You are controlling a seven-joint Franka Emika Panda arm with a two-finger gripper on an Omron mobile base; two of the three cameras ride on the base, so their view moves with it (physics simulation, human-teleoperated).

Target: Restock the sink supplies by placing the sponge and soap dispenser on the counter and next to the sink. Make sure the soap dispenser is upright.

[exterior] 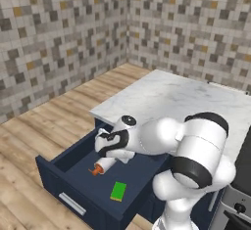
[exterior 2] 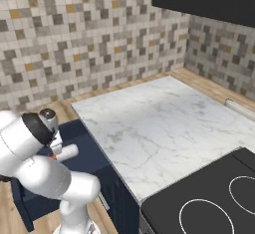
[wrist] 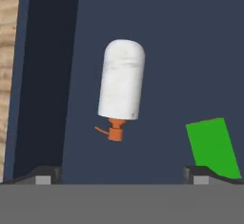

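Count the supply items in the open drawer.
2. The soap dispenser lies on its side mid-drawer under the open gripper; the sponge lies flat nearer the drawer front. The arm covers part of the drawer, so more may be hidden.

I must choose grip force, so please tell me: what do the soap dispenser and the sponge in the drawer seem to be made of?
The soap dispenser looks like matte plastic: an even grey-white body without shine, with an orange-red pump. The sponge looks like soft foam, a flat, uniformly bright green block, though no pores show, so this is uncertain.
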